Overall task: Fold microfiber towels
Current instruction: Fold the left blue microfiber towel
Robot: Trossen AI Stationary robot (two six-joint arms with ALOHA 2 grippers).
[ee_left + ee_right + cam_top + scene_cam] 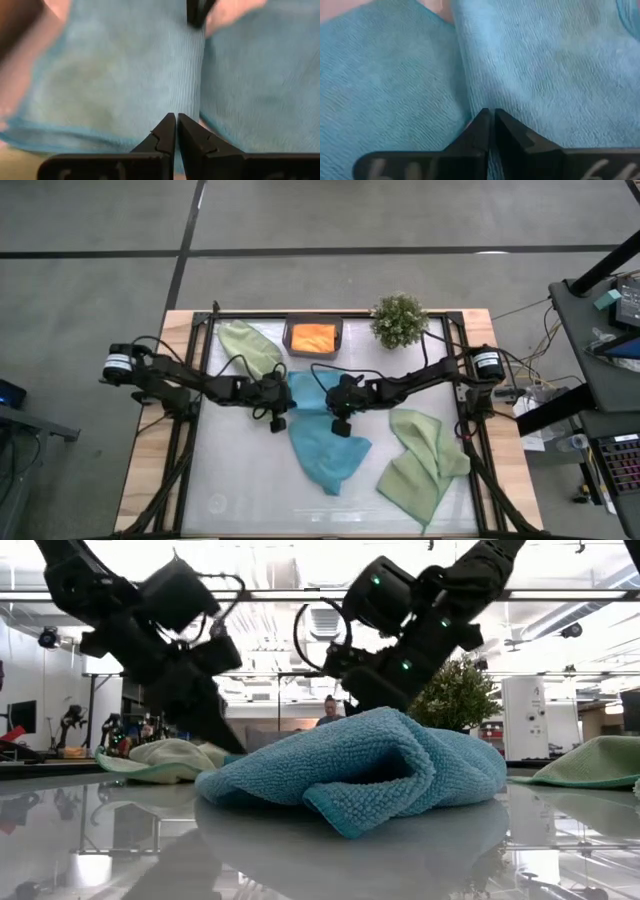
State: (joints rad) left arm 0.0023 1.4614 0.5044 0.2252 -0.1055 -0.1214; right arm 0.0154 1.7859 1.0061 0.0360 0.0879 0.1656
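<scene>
Glossy white tabletop (250, 480) on a wooden bench, grey floor around; teal-blue towel (325, 442) crumpled at frame centre of the high view, running down toward lower centre; sage green towel (420, 462) lower right; second sage green towel (250, 348) upper left; orange towel (313, 337) in a dark grey tray (290, 340) at upper centre; potted plant (399, 320) beside it.

Left gripper (277, 420) at the teal towel's left upper edge, fingers pressed together; whether cloth is pinched, cannot tell. Right gripper (340, 424) on the towel's upper middle, jaws closed, cloth bunched at the tips; looks like a pinch on a fold.

Handling, judged: light, limp, plush; will drape and sag, grips well; best taken at corners or hem, one per gripper, then lifted to spread flat.
</scene>
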